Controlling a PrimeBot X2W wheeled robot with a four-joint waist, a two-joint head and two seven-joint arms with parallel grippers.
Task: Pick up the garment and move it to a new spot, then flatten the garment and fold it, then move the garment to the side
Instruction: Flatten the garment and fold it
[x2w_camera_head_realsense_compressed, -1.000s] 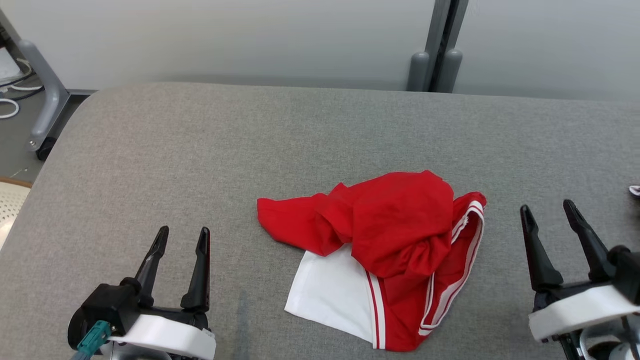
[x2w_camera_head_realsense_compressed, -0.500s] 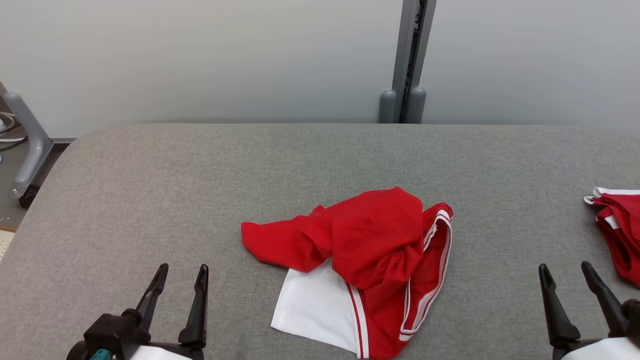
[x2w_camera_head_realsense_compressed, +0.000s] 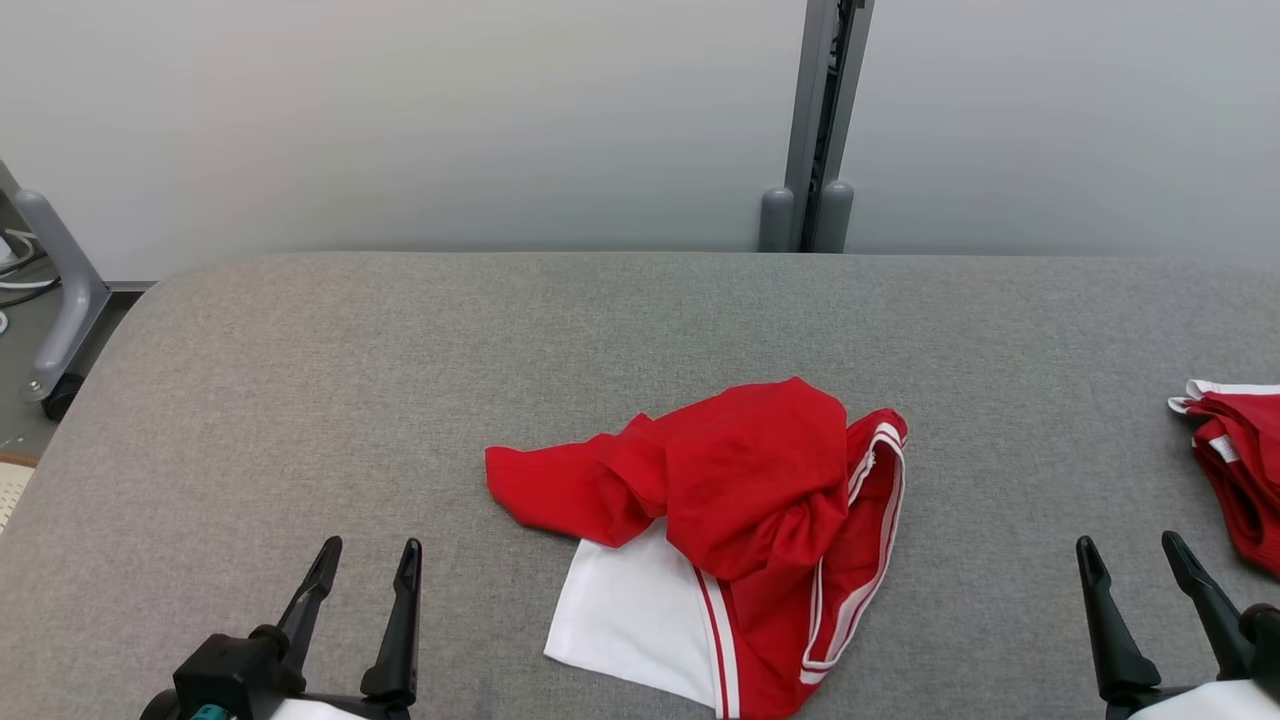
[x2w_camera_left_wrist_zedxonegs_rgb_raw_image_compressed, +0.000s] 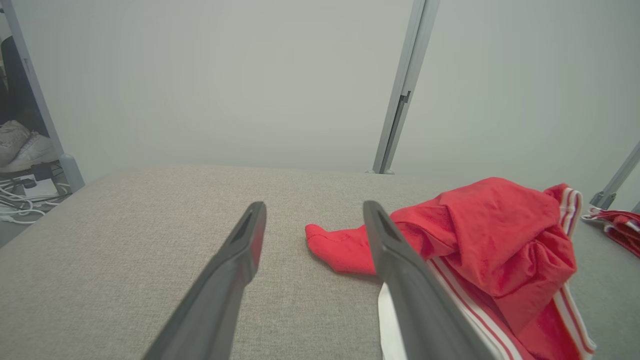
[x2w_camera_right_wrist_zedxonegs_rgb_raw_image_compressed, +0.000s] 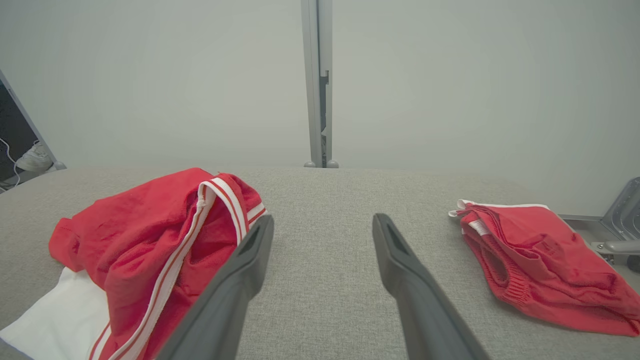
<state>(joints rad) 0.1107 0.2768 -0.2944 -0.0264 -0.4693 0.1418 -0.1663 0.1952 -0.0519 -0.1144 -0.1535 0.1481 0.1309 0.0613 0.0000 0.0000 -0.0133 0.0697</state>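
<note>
Pickup pending: crumpled red-and-white cloth garment (x2w_camera_head_realsense_compressed: 750, 480) on grey padded desk (x2w_camera_head_realsense_compressed: 300, 400). Jaws wide, empty on left gripper (x2w_camera_head_realsense_compressed: 370, 547), right gripper (x2w_camera_head_realsense_compressed: 1128, 543); next, reach and pinch cloth.

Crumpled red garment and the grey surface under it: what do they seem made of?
The crumpled red garment looks like thin, matte knit sportswear fabric: limp folds, a fine mesh-like texture, sewn white stripes. The grey surface seems padded, covered in matte heathered woven cloth: flecked weave, rounded corner; the padding is a guess.
</note>
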